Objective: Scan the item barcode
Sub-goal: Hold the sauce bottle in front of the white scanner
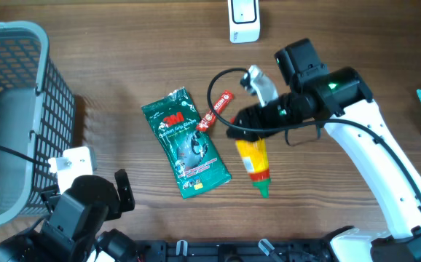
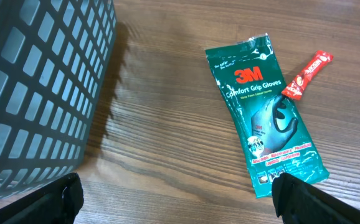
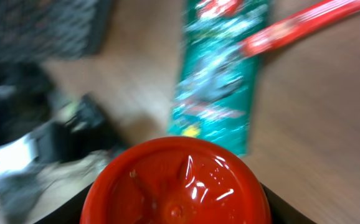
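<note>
Yellow squeeze bottle (image 1: 255, 161), its red round end clamped in the partly closed right gripper (image 1: 247, 134) beside the 3M glove packet (image 1: 189, 142) and well short of the white scanner (image 1: 244, 20), could sag or slip from that end-on hold, hiding its barcode; the left gripper (image 2: 180, 210) gapes empty.

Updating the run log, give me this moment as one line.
right gripper: shut on yellow bottle | left gripper: open, beside basket | gloves packet: flat on table

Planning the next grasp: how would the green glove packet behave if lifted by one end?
Probably floppy: the glove packet is a thin, flat pouch, so it would likely sag. Its glossy film looks slippery, and it seems light, so a push may slide it.
</note>
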Controlling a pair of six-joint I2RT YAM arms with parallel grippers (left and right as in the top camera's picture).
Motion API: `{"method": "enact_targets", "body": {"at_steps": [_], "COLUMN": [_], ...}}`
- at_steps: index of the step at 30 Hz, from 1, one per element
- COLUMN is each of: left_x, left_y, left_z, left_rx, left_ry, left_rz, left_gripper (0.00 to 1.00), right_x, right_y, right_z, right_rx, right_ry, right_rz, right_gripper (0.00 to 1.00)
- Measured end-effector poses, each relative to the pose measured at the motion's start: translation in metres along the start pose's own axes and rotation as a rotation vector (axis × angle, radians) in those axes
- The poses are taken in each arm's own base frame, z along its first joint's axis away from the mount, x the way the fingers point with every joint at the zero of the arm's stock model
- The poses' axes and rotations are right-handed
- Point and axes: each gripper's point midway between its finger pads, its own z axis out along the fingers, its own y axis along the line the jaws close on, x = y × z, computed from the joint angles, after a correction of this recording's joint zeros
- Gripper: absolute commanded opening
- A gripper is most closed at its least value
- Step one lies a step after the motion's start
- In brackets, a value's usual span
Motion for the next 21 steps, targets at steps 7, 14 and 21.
{"method": "enact_targets", "body": {"at_steps": [7, 14, 21], "left_x": [0.0, 0.0, 0.0], "left_y": [0.0, 0.0, 0.0], "left_z": [0.0, 0.0, 0.0], "left_rx": [0.0, 0.0, 0.0], "left_ry": [0.0, 0.0, 0.0], "left_rz": [0.0, 0.0, 0.0], "left_gripper": [1.0, 1.0, 1.0], "right_x": [-0.106, -0.157, -0.218], "right_y": [-0.058, -0.108, -0.157], "right_z": [-0.026, -0.009, 0.005], "right_rx": [0.375, 0.586, 0.843], "right_ry": [-0.434, -0.535, -0.562], "right_rz": [-0.062, -0.149, -0.286], "right_gripper": [0.48, 0.46, 0.47]}}
